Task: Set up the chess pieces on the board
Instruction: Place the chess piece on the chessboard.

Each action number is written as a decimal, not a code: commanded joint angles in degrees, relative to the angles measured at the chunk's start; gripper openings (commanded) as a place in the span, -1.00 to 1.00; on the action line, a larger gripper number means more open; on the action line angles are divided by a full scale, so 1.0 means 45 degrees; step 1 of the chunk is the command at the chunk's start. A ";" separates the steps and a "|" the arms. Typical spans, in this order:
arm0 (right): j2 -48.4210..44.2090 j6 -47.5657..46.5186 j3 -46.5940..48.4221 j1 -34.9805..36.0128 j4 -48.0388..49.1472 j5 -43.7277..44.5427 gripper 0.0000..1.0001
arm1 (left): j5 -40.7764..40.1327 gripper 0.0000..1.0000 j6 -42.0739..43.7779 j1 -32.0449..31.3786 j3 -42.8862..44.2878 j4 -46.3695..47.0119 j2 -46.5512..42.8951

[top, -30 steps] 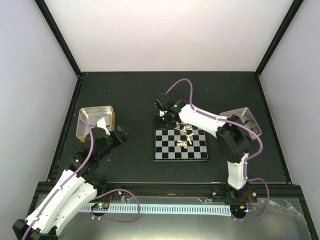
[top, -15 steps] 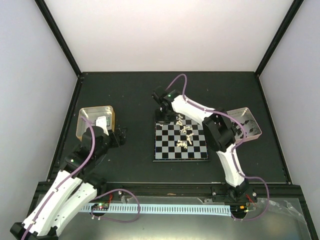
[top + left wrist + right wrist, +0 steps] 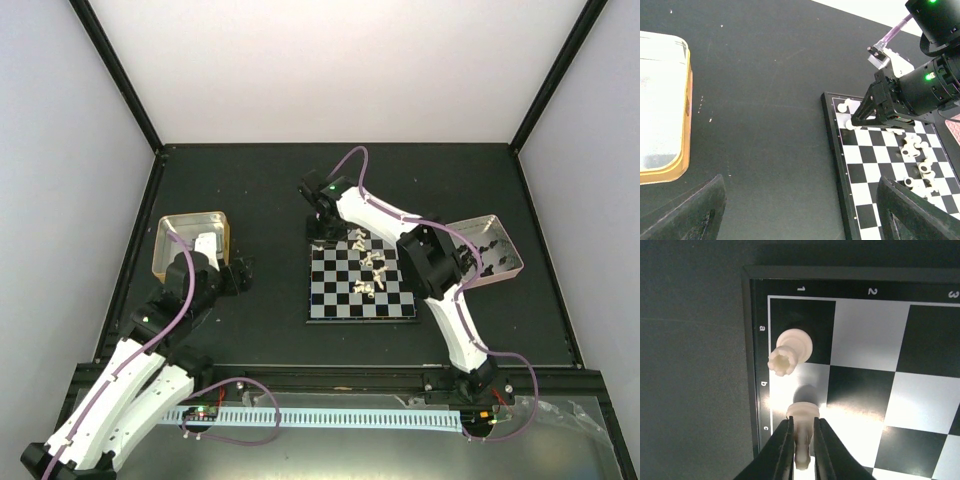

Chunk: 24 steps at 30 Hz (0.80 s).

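1. The black table (image 3: 260, 190) carries the board (image 3: 325, 290) near its middle, a gold tray (image 3: 165, 250) at the left and a pinkish tray (image 3: 510, 262) at the right.
2. The right gripper (image 3: 802, 427) hangs over the board's far left corner, its 2 jaws clamped on 1 cream piece (image 3: 802, 412), which sits squarely between them, poking out past the tips.
3. The left gripper (image 3: 800, 220) is off the board, between it and the gold tray, jaws wide apart with nothing between them.
4. The held piece is over the edge squares beside labels b and c; whether it touches the board I cannot tell.
5. A cream rook (image 3: 790, 352) stands on corner square a1, just beside the held piece.
6. Loose cream pieces (image 3: 372, 272) lie heaped mid-board.
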 commanded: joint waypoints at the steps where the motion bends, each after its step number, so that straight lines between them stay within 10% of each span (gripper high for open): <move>1: 0.0349 0.0138 0.0349 -0.0018 -0.0358 0.0048 -0.67 | -0.0062 0.68 0.0293 0.0140 0.0225 0.0007 0.0071; 24: 0.0616 -0.0175 0.0903 -0.0144 -0.0280 -0.0257 -0.63 | 0.0037 0.68 0.0285 0.0339 0.0098 0.0059 0.0245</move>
